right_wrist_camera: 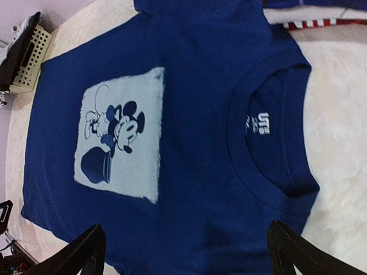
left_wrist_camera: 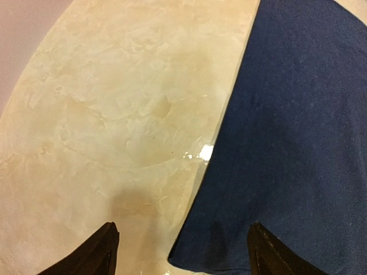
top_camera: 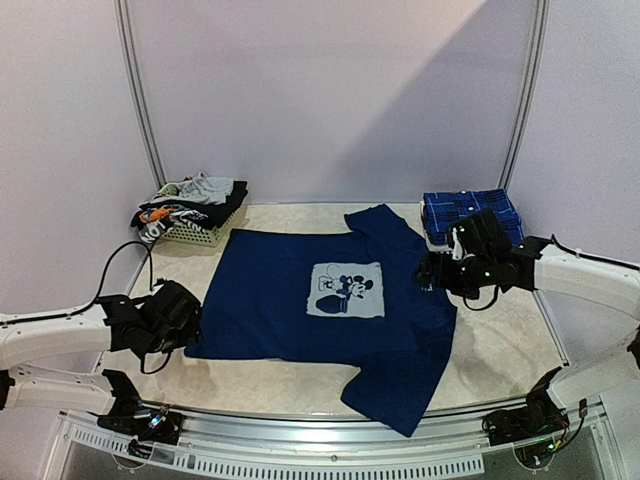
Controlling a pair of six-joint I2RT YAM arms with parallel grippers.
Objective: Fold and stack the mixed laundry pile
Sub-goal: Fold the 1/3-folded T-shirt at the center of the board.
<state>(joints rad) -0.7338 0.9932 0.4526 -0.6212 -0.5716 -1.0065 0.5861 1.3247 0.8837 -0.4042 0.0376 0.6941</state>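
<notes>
Both released: left fingers [left_wrist_camera: 92,253] straddle the navy T-shirt's [top_camera: 270,300] hem corner [left_wrist_camera: 186,255], right fingers [right_wrist_camera: 83,255] near its collar [right_wrist_camera: 236,134].

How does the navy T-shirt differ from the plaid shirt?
The navy T-shirt lies spread open in the middle; the plaid shirt sits folded into a compact block at the far right. The navy T-shirt is plain with a pale cartoon print; the plaid shirt is checked all over. The T-shirt rests on the table, the plaid shirt on other folded clothes.

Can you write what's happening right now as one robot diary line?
T-shirt: spread flat, print up | left claw: open at hem corner | right claw: open near collar | plaid shirt: folded, far right
</notes>
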